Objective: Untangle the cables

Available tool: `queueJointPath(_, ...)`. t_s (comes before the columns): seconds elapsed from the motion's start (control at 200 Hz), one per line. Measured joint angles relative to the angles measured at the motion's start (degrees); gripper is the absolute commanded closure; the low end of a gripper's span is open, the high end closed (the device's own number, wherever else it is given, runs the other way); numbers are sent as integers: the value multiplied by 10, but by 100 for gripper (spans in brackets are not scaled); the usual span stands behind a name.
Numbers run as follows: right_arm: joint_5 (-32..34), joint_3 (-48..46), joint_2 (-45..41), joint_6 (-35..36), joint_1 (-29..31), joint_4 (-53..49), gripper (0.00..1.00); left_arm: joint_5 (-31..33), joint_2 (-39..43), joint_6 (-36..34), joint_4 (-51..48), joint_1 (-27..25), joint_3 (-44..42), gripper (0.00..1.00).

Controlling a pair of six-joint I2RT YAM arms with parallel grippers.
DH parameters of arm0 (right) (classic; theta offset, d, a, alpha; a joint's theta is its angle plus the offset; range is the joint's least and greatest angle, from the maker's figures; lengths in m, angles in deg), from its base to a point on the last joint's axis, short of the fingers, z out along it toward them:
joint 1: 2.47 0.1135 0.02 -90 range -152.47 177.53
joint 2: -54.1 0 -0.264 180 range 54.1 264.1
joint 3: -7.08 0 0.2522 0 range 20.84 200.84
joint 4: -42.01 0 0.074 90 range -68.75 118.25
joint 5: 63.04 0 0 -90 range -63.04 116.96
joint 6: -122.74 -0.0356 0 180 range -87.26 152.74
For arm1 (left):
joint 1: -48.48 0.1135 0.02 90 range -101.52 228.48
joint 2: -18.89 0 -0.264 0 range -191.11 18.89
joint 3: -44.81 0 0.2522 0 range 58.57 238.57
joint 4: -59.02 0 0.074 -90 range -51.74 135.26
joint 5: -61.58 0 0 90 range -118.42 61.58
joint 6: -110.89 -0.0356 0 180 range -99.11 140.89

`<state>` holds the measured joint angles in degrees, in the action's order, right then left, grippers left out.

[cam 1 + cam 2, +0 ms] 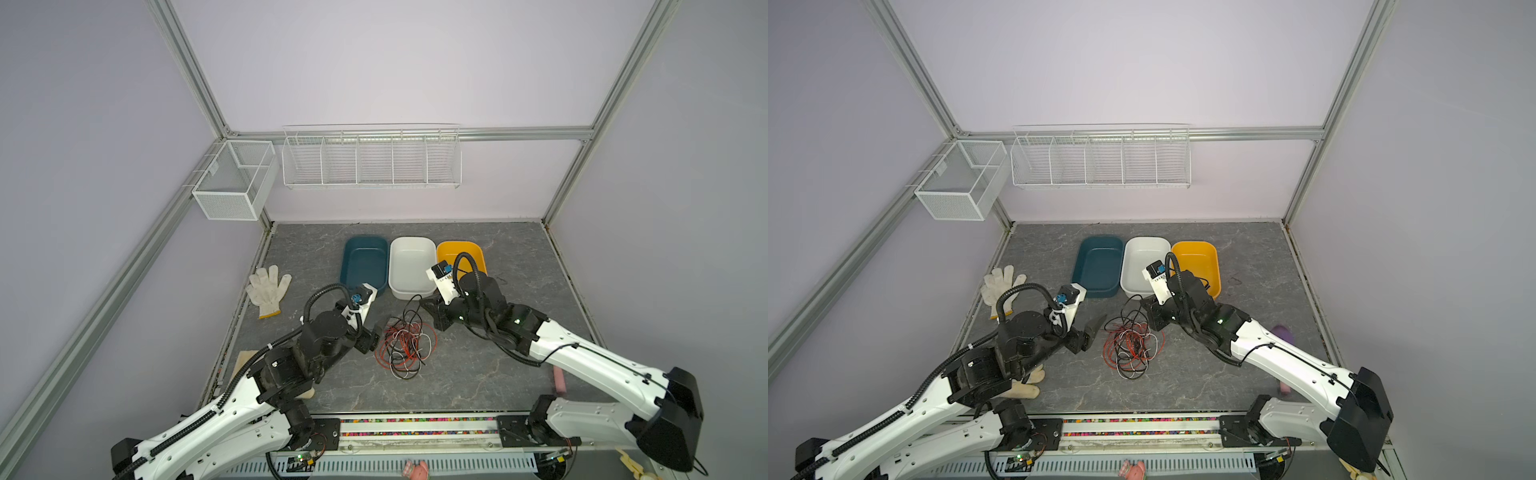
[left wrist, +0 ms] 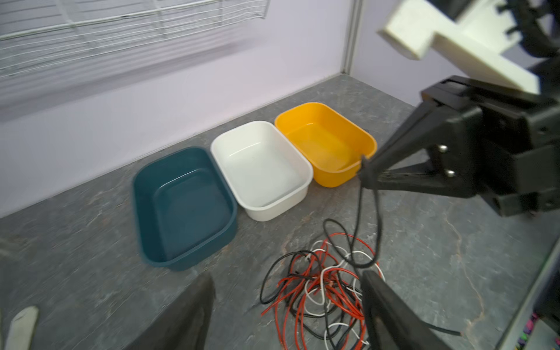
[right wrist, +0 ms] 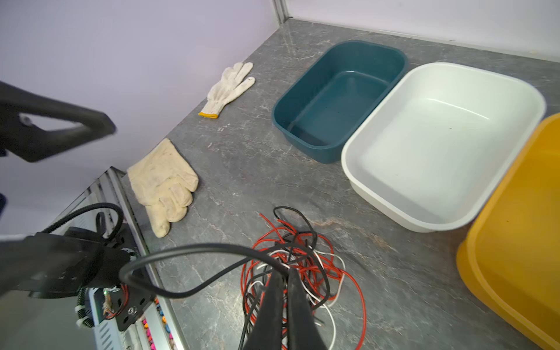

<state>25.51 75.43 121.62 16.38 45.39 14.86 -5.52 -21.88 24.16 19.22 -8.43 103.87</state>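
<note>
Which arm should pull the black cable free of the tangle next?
Right, probably. The right hand is shut on a black cable rising from the tangle, so it can just lift. The left hand is open beside the tangle, holding nothing.

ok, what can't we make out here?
- Cream mitt: both top views, mostly under the left arm.
- Pink item at the table's right edge: both top views, covered by the right arm; unidentifiable.
- Black cable pinched in the right fingers: its path through the tangle is too thin and overlapped to trace.
- One left finger: left wrist view, motion-blurred, cut off by the frame edge.
- Yellow tub: both top views, near corner behind the right arm.
</note>
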Motion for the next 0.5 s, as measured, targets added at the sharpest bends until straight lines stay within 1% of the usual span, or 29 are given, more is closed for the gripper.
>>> queueJointPath(0.03,7,0,-7,1,-5,-6,94,25,6,4,-11,0,2,9)
queueJointPath(0.045,9,0,-11,1,-7,-9,94,37,8,8,-16,0,2,2)
queueJointPath(0.055,13,0,-14,1,-8,-12,94,44,10,8,-19,0,2,0)
queueJointPath(0.165,31,12,-31,6,-20,-41,94,127,32,22,-39,0,-17,1)
queueJointPath(0.35,47,60,-32,10,-30,-71,94,224,29,37,-42,7,-65,1)
queueJointPath(0.425,49,80,-29,10,-32,-80,94,257,28,49,-36,28,-83,1)
queueJointPath(0.5,50,105,-16,10,-33,-88,94,268,41,62,-29,61,-111,1)
